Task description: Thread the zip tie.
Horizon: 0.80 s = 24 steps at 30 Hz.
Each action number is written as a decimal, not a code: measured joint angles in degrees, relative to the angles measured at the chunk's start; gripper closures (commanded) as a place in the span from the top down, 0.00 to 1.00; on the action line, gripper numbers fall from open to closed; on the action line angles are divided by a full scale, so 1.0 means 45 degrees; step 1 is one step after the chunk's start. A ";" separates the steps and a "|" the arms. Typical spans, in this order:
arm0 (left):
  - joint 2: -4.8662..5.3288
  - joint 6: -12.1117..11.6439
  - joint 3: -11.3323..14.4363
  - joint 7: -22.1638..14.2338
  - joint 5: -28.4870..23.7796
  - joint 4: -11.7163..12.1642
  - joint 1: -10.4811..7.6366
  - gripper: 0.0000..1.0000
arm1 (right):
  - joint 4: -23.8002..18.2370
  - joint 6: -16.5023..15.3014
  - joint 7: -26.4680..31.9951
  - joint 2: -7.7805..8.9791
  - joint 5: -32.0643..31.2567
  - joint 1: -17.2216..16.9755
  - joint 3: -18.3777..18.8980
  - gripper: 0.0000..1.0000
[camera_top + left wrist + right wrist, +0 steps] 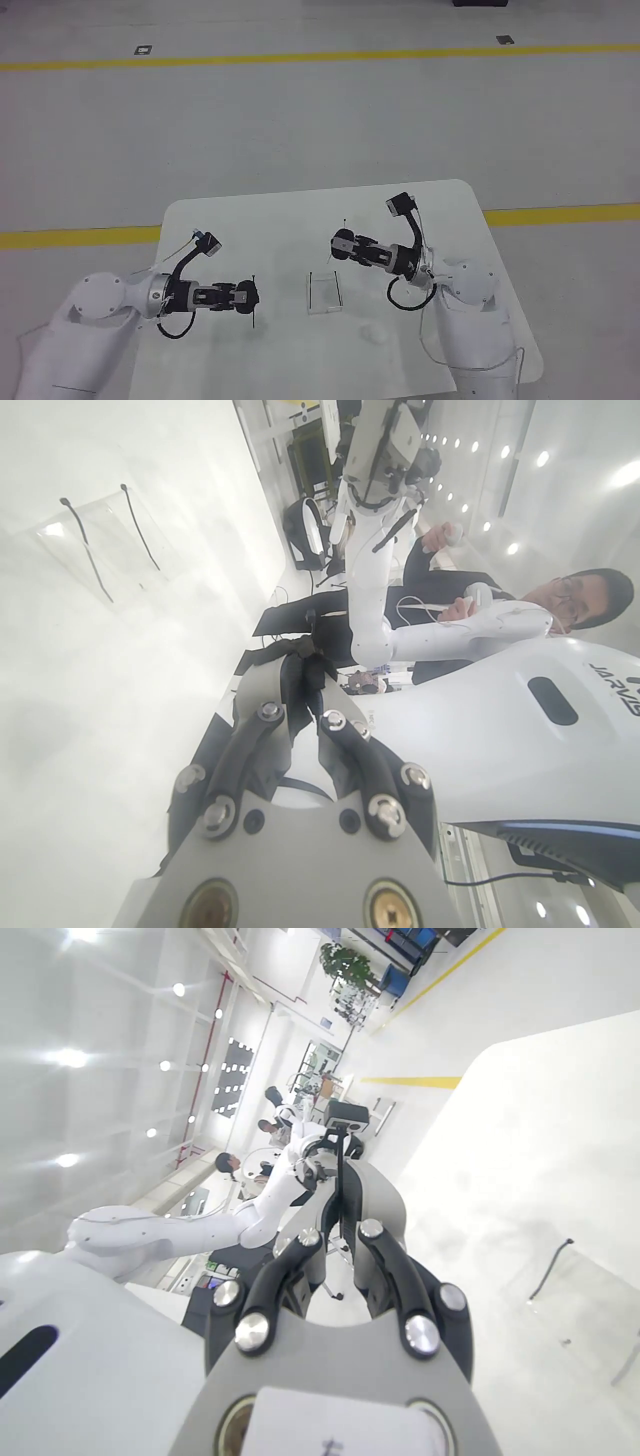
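My left gripper (250, 296) (305, 660) hovers over the table's front left and is shut on a thin black zip tie (253, 318) that crosses its tips. My right gripper (340, 245) (341, 1173) is right of centre, pointing toward the left one. It is shut on a second black zip tie (342, 1153), whose tail sticks out past the fingertips (344, 225). The two grippers are well apart. Between them lies a clear tray (325, 311) (55, 530) (590, 1288).
Two spare zip ties (87, 550) (140, 527) lie on the clear tray, one seen near my right arm (550, 1273). A small white lump (372, 333) sits on the white table (260, 225) in front of the tray. The table's rounded corners are close to both arms.
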 measured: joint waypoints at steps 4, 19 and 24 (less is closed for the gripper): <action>-0.0010 0.0005 -0.0014 0.0000 0.0011 -0.0008 0.0010 0.00 | -0.0004 0.0000 -0.0023 -0.0006 -0.0160 0.0001 0.0001 0.00; -0.0009 0.0005 -0.0014 0.0000 0.0011 -0.0008 0.0010 0.00 | -0.0004 0.0000 -0.0022 -0.0006 -0.0153 0.0001 0.0000 0.00; -0.0009 0.0005 -0.0014 0.0000 0.0011 -0.0008 0.0009 0.00 | -0.0004 0.0000 -0.0022 -0.0006 -0.0153 0.0001 0.0000 0.00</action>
